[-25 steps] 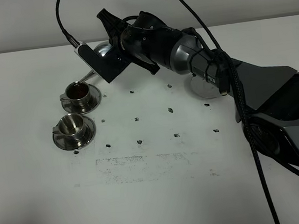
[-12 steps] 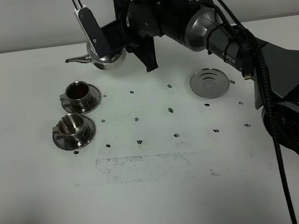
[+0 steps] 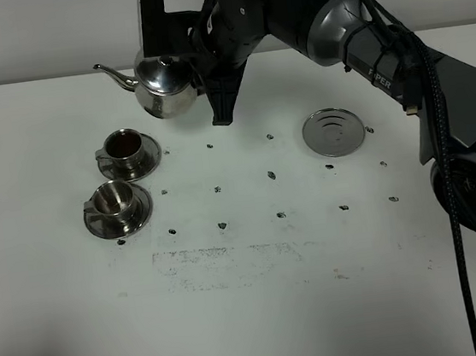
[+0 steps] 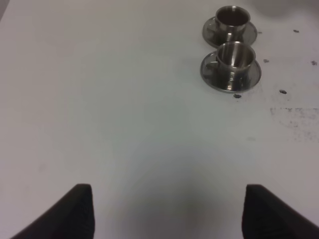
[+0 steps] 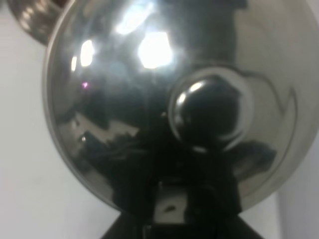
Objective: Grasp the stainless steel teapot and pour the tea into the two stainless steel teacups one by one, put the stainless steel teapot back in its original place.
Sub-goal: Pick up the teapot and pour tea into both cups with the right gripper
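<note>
The stainless steel teapot (image 3: 163, 85) is upright in the air above the table's far side, with its spout pointing left. My right gripper (image 3: 194, 73) is shut on its handle side. In the right wrist view the teapot (image 5: 149, 84) fills the frame, with its lid knob in the middle and the dark right gripper (image 5: 182, 201) below it. Two stainless steel teacups stand on saucers at the left. The far teacup (image 3: 124, 148) holds dark reddish tea (image 3: 122, 143). The near teacup (image 3: 113, 202) shows a bare steel inside. The left wrist view shows the far teacup (image 4: 233, 19) and the near teacup (image 4: 234, 57) well ahead of my open, empty left gripper (image 4: 167, 214).
A round steel disc (image 3: 333, 132) lies on the white table (image 3: 261, 304) to the right of the middle. Small dark marks dot the table. The right arm and its cable run along the right side.
The teapot has swung from tilted, spout down by the far teacup, to upright, and has risen and moved a little back. The right arm has lifted with it. The cups have not moved.
</note>
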